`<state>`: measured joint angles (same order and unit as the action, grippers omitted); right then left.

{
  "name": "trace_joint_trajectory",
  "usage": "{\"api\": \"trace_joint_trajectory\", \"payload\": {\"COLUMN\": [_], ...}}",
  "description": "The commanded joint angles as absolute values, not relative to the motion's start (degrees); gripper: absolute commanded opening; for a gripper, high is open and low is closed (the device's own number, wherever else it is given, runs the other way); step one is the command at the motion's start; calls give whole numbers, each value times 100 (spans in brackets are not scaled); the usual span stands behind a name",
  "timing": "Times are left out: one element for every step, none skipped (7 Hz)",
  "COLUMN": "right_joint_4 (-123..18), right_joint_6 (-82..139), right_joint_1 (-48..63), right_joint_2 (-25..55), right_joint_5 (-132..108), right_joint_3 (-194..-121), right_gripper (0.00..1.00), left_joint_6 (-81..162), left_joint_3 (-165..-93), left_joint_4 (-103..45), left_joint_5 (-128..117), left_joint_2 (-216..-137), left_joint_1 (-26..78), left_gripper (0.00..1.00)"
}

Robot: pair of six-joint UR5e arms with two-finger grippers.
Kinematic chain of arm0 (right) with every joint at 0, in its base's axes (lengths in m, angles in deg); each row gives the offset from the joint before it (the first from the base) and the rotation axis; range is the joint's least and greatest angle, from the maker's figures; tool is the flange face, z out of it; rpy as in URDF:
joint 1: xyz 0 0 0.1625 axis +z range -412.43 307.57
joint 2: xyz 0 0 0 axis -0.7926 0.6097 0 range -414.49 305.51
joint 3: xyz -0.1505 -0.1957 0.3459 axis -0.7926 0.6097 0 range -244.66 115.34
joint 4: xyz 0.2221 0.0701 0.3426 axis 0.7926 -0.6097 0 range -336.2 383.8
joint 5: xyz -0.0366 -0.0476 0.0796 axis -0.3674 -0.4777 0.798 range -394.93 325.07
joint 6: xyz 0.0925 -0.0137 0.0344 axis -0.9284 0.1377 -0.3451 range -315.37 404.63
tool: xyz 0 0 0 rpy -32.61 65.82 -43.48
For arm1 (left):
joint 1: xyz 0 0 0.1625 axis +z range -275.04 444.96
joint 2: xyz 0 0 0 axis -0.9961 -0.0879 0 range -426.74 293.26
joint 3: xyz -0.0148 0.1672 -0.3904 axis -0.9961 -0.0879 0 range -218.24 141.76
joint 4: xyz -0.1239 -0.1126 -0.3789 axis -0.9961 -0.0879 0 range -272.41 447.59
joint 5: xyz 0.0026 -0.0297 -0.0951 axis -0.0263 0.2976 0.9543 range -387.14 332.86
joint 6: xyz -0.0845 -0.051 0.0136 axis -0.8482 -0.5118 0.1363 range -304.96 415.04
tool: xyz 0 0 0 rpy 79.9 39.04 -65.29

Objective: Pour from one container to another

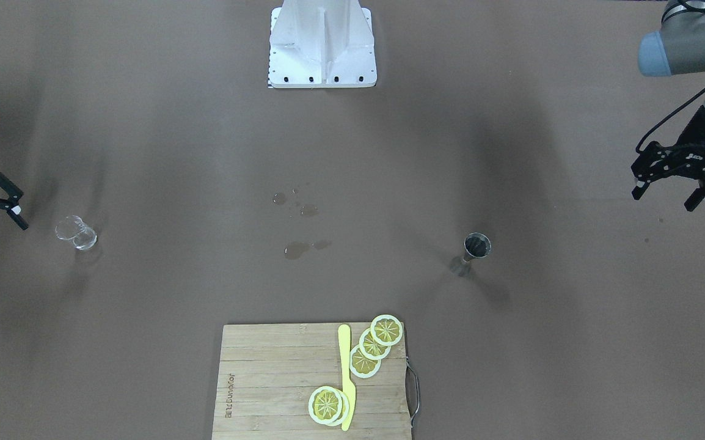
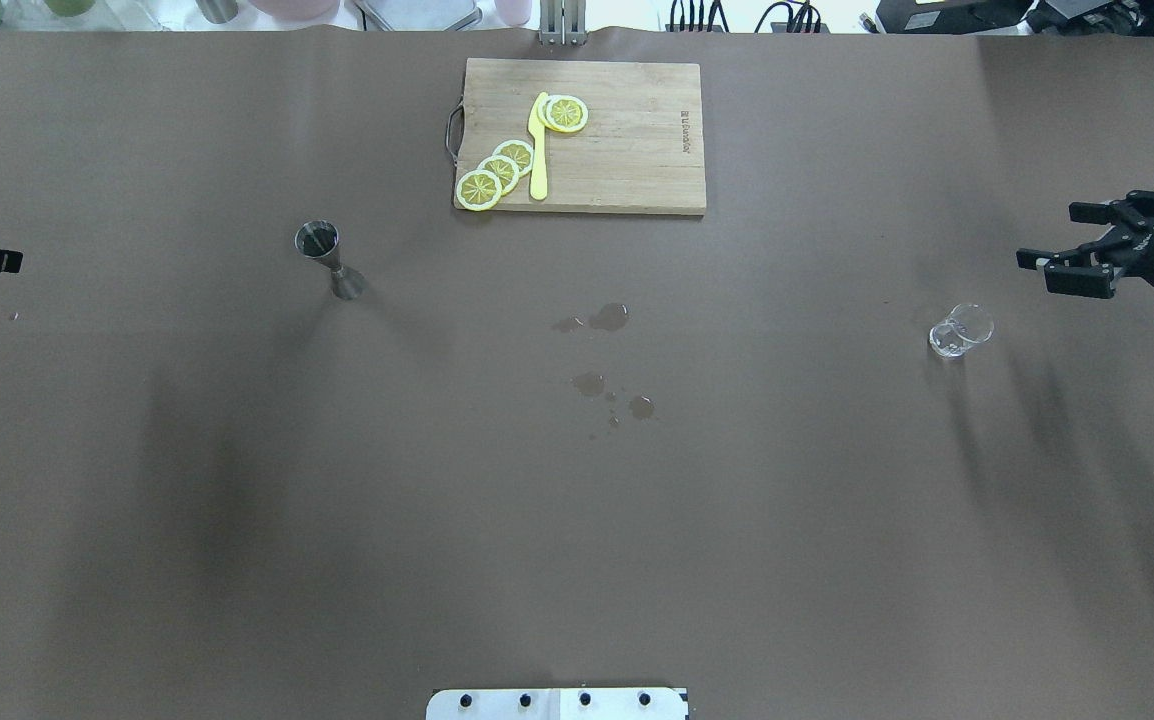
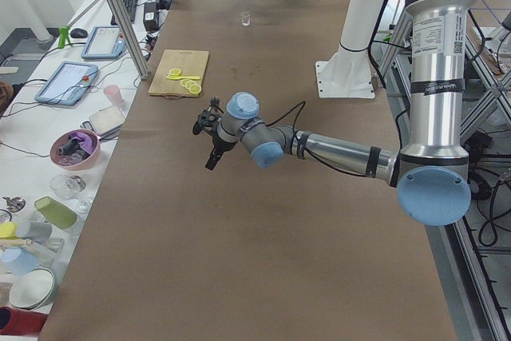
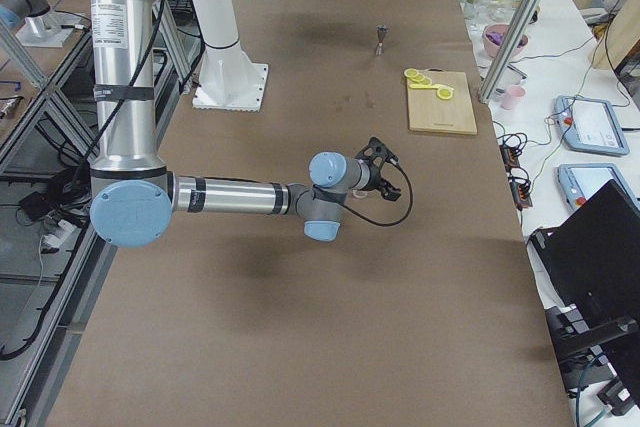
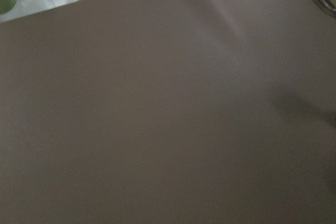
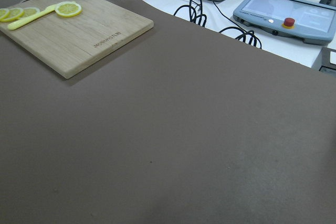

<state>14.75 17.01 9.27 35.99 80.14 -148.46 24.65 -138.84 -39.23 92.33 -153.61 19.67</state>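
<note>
Pincers gape empty: left pincer [image 1: 665,195]; right pincer [image 2: 1065,245].

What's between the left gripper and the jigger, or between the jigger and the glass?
Nothing visible. Bare table lies between the left gripper and the jigger. Between jigger and glass there are only flat wet spots; the cutting board sits off that line.

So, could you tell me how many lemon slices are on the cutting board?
4 lemon slices: three overlap in a row on the cutting board beside the yellow knife, and one lies on the knife's other side; another may hide beneath it.
</note>
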Motion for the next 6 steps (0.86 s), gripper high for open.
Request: {"api": "trace_joint_trajectory", "payload": {"right_joint_4": [321,-643,-1827,-2874,-4042,-5063], "right_joint_6": [1721,1730,1774,1800,1818,1818], "right_joint_1": [1512,1933,2477,2848,3139,3255], "right_joint_2": [3692,3675,3579,3543,3499,3386], "right_joint_5": [8650,9036,9858,10406,10707,10667], "right_joint_3": [-15078,-15244,-15342,-15377,-15378,-15386], "right_gripper": [100,100,100,100,100,100], "left_joint_6": [2481,2472,2481,2524,2534,2534], "left_joint_3": [-13799,-13790,-13756,-13416,-13299,-13272], "left_joint_4": [-2368,-2177,-2140,-2157,-2148,-2148], "left_joint_5": [9745,9906,10012,10022,10022,10265], "left_joint_2": [-15505,-15567,-15525,-15541,-15489,-15324], "left_joint_1": [1581,1553,1552,1561,1552,1535], "left_gripper": [98,98,98,98,98,98]}}
